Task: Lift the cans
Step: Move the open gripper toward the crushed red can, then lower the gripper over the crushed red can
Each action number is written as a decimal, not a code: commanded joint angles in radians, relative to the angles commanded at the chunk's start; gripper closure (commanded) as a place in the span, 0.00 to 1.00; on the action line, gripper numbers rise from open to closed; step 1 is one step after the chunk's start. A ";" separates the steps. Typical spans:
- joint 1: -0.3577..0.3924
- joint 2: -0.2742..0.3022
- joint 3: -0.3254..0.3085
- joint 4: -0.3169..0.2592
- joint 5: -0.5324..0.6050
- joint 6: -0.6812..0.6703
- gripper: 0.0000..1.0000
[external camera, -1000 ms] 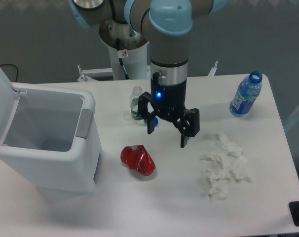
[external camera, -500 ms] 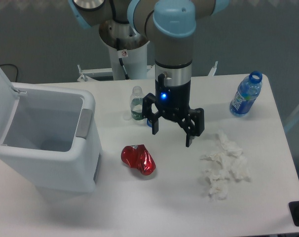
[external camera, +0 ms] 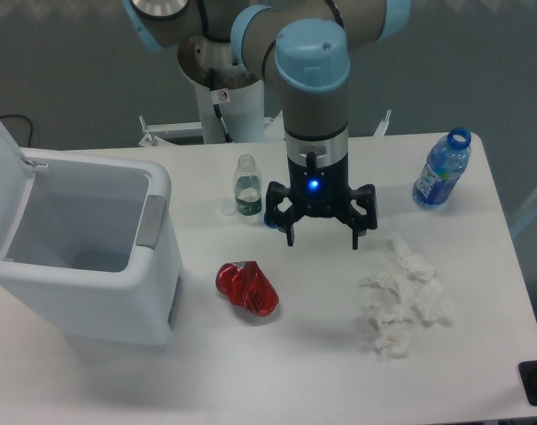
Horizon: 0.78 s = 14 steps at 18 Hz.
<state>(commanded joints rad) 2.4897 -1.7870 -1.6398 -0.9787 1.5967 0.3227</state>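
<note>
Pincer (external camera: 322,239) spread wide, red can (external camera: 247,289) unlabelled, apart below-left

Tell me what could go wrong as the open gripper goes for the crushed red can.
The red can is dented and uneven, so the fingers of the gripper may slip or kick it aside. The small green-labelled bottle stands close by the gripper; a swing could topple it. The bin sits close beside the can, limiting approach.

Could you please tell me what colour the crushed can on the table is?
The can is shiny red, seen clearly in the fixed camera view.
</note>
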 joint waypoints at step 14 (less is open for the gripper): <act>-0.055 -0.127 0.020 0.000 0.034 -0.367 0.00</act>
<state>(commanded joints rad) 2.4345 -1.9143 -1.6199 -0.9787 1.6307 -0.0445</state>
